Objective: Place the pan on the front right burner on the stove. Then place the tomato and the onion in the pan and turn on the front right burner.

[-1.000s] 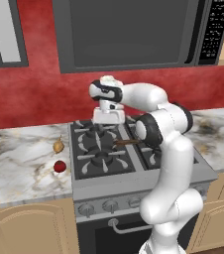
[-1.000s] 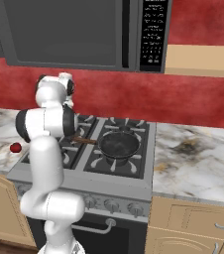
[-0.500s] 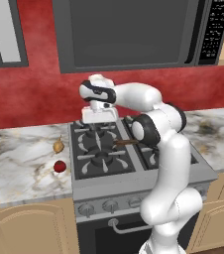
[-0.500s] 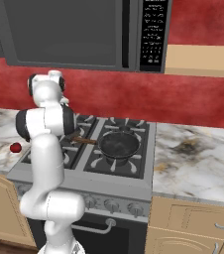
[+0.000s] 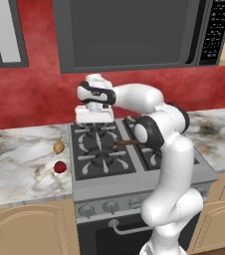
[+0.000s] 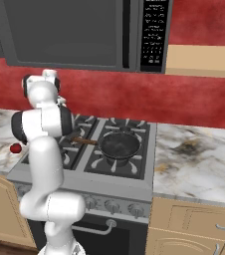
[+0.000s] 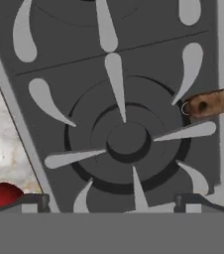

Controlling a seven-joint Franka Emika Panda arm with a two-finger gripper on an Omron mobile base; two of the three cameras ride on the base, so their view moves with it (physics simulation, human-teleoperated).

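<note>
The black pan [image 6: 118, 144] sits on the front right burner of the stove [image 6: 97, 183], its brown handle [image 6: 84, 141] pointing left. In the left base view the arm covers the pan and leaves its handle [image 5: 127, 143] showing. My gripper [image 5: 93, 127] hangs open and empty above the stove's [image 5: 102, 185] left burners. In the hand view my gripper [image 7: 113, 202] looks down on the front left burner [image 7: 126, 139]. The handle's tip [image 7: 212, 101] shows at the right there and the red tomato [image 7: 0, 194] at the lower left. Tomato [image 5: 59, 167] and tan onion [image 5: 58, 147] lie on the counter left of the stove.
A dark microwave [image 5: 129, 35] hangs over the stove, well above the hand. Round knobs [image 6: 129, 209] line the stove front. Marble counter [image 5: 20, 164] runs left of the stove and more counter [image 6: 199, 164] runs right of it.
The hand has shifted a little further left over the left burners, still open. Pan, tomato and onion have not moved.
</note>
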